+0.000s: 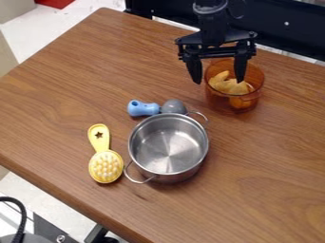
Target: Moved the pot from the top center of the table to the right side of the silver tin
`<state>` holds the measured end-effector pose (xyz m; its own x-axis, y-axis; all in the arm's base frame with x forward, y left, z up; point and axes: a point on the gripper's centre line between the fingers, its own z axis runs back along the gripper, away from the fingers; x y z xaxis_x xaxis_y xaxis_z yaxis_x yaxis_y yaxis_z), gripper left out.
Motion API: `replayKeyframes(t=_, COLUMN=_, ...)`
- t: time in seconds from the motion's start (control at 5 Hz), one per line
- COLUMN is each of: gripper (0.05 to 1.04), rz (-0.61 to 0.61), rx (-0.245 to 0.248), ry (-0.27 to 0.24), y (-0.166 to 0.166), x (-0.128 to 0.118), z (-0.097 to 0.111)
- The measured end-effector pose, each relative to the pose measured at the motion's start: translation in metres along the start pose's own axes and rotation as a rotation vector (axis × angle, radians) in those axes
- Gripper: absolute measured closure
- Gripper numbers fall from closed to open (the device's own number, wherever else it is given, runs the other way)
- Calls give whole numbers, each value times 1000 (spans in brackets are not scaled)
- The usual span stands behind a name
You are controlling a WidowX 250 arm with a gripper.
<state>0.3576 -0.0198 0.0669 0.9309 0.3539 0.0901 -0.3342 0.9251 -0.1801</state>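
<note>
Cut off by the top edge, above the gripper (219, 82).
Screened in part by a finger, at the amber pot (222, 100) and the yellow pieces (223, 86) inside; covered slightly by the silver tin (168, 144), at the gray end of the blue-handled tool (145, 109); cropped left, right and bottom, along the table (273, 190).

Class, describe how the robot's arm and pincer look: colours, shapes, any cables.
The arm is black, with a greyish ring near the view's top edge and what looks like a thin dark cable beside it. The black pincer has a wide crossbar and two angular, tapering fingers.
</note>
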Motion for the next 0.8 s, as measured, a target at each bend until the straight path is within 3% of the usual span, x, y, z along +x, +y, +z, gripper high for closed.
replayKeyframes(t=0.6, gripper=85, rz=12, rx=59, ry=-29, y=5, x=-2, z=-15)
replayKeyframes(t=0.8, gripper=133, rz=2, rx=72, ry=-34, y=5, x=-4, z=-15)
